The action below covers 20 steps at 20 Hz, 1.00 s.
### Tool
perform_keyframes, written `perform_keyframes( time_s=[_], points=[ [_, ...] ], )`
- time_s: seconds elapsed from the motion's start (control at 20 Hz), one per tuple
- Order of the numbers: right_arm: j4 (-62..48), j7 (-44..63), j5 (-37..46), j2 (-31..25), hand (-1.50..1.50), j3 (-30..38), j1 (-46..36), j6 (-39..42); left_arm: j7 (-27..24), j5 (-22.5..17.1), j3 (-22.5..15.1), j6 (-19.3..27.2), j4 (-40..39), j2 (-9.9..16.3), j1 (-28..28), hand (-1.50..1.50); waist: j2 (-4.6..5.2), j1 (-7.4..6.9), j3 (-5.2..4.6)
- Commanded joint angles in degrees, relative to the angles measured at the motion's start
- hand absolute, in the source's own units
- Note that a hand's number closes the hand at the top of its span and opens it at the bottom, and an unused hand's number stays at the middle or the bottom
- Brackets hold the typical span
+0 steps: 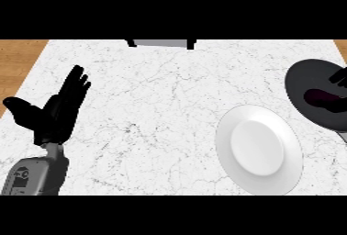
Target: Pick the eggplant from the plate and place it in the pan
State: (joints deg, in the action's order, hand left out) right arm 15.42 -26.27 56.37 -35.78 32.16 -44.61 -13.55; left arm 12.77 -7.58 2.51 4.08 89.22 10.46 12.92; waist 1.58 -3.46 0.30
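Resting near the counter's left edge, the robot's black left hand (58,108) stands with straight, spread fingers and holds nothing. Towards the near right corner of the white marbled counter (156,105) lies a round white plate (259,148), bare. Farther back at the right edge sits the dark round pan (313,80), where the right hand (337,92) is open beside the dark purple eggplant (318,97) on its floor.

Dark purple eggplant (317,96) in black pan (305,82) at right edge, white plate (260,149) bare
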Motion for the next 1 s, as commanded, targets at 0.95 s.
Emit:
perform_keyframes(
  time_s=[0.95],
  points=[
    [-9.06,-20.24,-24.33,-16.71,-1.50,22.21,8.78,35.88,0.65,0.66,1.12,1.55,1.69,-0.25,-2.29,0.00,-0.48,2.34,0.23]
  ],
)
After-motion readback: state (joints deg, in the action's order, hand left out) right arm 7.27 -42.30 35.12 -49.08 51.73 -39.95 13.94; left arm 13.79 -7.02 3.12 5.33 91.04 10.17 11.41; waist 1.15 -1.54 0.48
